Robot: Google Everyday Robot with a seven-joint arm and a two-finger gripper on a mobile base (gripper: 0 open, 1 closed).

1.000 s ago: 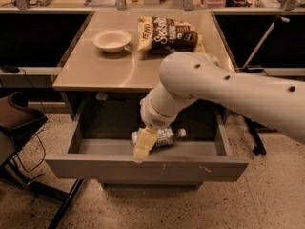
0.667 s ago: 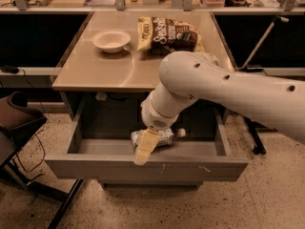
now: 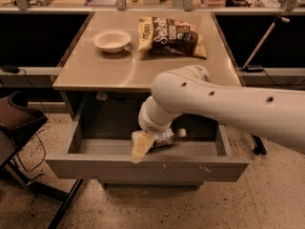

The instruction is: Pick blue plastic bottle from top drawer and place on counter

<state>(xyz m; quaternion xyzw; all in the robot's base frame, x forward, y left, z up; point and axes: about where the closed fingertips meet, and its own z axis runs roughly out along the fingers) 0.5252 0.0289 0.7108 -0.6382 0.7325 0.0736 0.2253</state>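
Camera view. The top drawer [image 3: 143, 170] is seen pulled out beneath the counter [image 3: 95, 73]. Its grey front panel is marked with small pale scratches near the middle and right.

The blue plastic bottle [image 3: 166, 138] is found lying on its side inside the drawer, near the middle of the drawer floor. Its white cap is pointed toward the right of the picture. Its left end is covered by the gripper [image 3: 139, 149].

The gripper is lowered into the drawer at the end of the white arm [image 3: 224, 104]. The arm is brought in from the right edge and bent down past the counter's front edge. The gripper's pale yellowish tip is seen over the top edge of the drawer's front wall. Whether it is touching the bottle or only in front of it cannot be told. How wide the gripper is set, and whether anything is held, cannot be told from this angle.

On the counter a shallow white bowl [image 3: 111, 40] is set at the rear left. A dark brown-and-yellow chip bag [image 3: 171, 36] is laid flat near it to the right, the two not touching. Behind the counter a cluttered pale shelf [image 3: 71, 1] with metal posts is noted. A dark chair [image 3: 19, 123] is seen at left on the speckled floor [image 3: 271, 199].
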